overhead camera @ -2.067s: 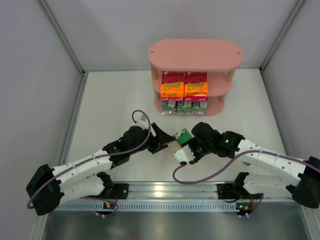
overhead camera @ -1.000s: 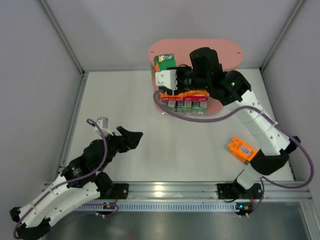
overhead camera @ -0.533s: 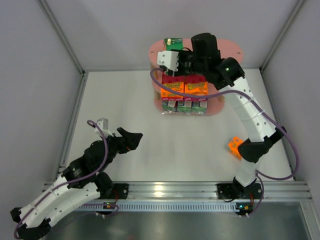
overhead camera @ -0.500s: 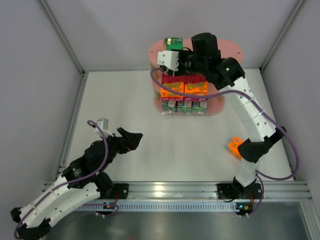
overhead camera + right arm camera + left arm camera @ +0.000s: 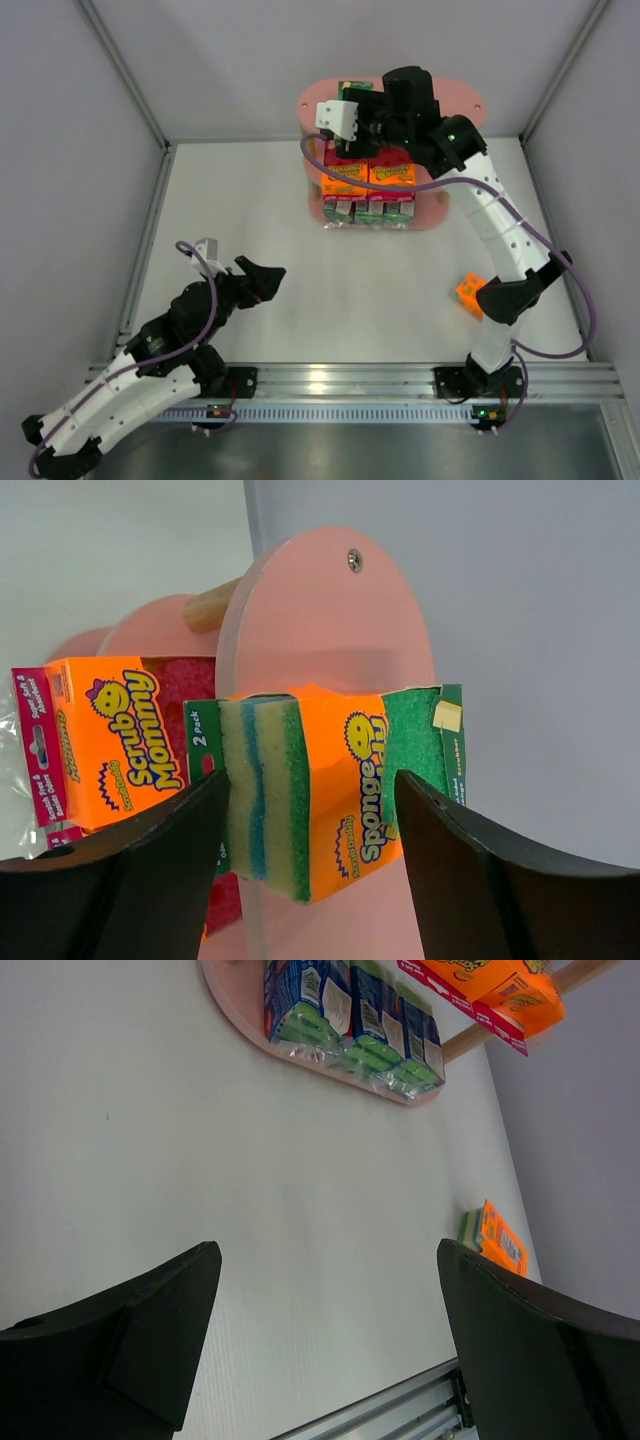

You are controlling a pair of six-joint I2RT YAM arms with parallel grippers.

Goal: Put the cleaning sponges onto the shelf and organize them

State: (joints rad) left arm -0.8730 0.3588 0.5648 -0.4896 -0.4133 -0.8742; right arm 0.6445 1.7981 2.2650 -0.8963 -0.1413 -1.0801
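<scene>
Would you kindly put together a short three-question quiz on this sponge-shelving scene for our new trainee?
1. True or false: the left gripper is holding a sponge pack.
2. Pick one: the right gripper has let go of the green-and-orange wrapped sponge pack on which board of the pink three-tier shelf? A) top B) middle C) bottom
3. How many packs lie on the white table, off the shelf?

Key
1. False; it is open and empty.
2. A.
3. One, an orange wrapped sponge pack near the right arm.
</scene>
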